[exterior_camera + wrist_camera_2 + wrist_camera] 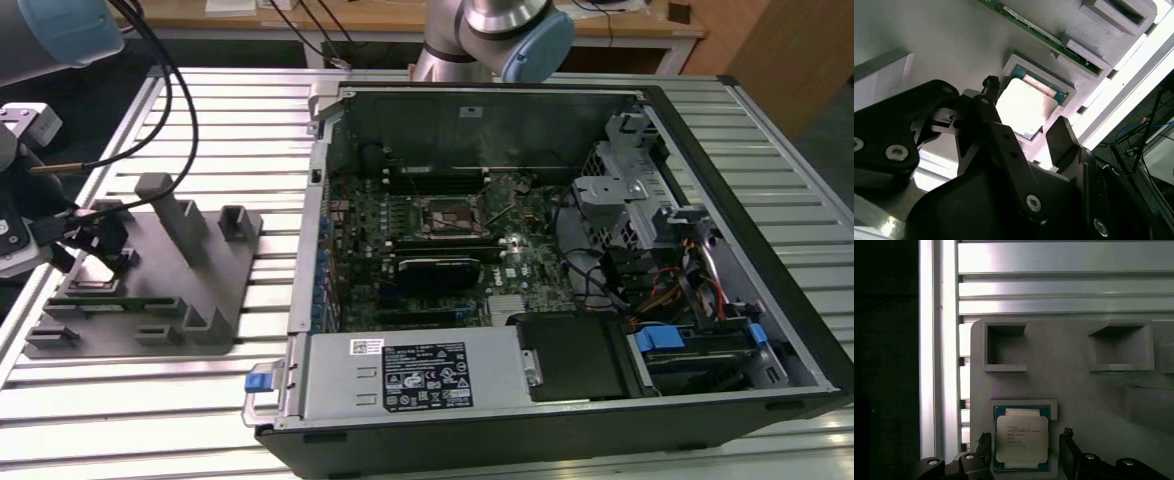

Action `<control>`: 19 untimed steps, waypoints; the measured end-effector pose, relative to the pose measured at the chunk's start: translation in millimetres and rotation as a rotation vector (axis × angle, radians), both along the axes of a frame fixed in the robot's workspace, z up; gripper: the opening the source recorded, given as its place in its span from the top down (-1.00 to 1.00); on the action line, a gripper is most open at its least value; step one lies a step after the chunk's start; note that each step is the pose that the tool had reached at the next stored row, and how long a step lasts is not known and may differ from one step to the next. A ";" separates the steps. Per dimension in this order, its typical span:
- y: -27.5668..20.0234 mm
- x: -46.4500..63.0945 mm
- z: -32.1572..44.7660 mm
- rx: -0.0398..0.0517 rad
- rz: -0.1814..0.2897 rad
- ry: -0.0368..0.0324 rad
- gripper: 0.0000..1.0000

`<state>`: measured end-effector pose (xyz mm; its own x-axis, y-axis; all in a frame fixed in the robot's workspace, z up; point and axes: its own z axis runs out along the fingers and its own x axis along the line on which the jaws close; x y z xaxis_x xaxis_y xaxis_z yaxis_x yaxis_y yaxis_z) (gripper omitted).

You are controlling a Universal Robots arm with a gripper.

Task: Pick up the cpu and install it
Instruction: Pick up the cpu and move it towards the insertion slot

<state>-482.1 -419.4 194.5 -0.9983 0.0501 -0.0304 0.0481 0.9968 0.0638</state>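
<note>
Gripper (1026, 442) is hanging open, holding nothing, fingers (1067, 455) straddling the cpu (1021, 437). The grey fixture (1064, 390) pocket is keeping it square for grabbing. Probably not touching yet.

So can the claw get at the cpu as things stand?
Probably yes: the cpu lies face up in its recess on the grey fixture, uncovered, and the claw is open with a finger on either side.

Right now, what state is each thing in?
cpu: lying flat in its recess on the grey fixture, not lifted.
pincer: open, straddling the cpu.
computer case: lying on its side, panel off, board exposed.
</note>
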 end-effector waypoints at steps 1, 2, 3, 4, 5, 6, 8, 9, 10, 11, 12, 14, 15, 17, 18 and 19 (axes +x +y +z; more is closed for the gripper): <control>0.3 0.0 -0.6 0.0000 0.002 0.0000 -0.29; 0.8 0.0 -1.2 -0.0001 0.004 0.0002 -0.29; 1.2 0.0 -2.0 -0.0001 0.006 0.0002 -0.29; 1.8 0.0 -2.9 -0.0001 0.008 0.0001 -0.29; 2.2 0.0 -3.9 0.0000 0.010 0.0000 -0.29; 2.4 0.1 -4.6 -0.0001 0.011 0.0000 -0.29; 2.6 0.1 -6.2 -0.0001 0.012 0.0001 -0.29; 2.7 0.0 -7.0 -0.0001 0.012 0.0000 -0.29; 2.7 0.0 -7.5 -0.0001 0.012 0.0001 -0.29; 2.7 -0.1 -7.8 -0.0002 0.012 0.0002 -0.29; 2.7 -0.2 -8.2 -0.0001 0.012 0.0002 -0.29; 2.7 -0.4 -8.9 0.0000 0.012 0.0000 -0.29; 2.7 -0.5 -9.2 0.0000 0.012 0.0000 -0.29; 2.8 -0.9 -9.8 0.0000 0.012 0.0000 -0.29; 2.8 -1.0 -10.1 0.0000 0.012 -0.0001 -0.29; 2.8 -1.1 -10.3 -0.0001 0.012 0.0000 -0.29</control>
<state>-483.2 -416.6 184.2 -0.9988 0.0383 -0.0304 0.0363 0.9973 0.0637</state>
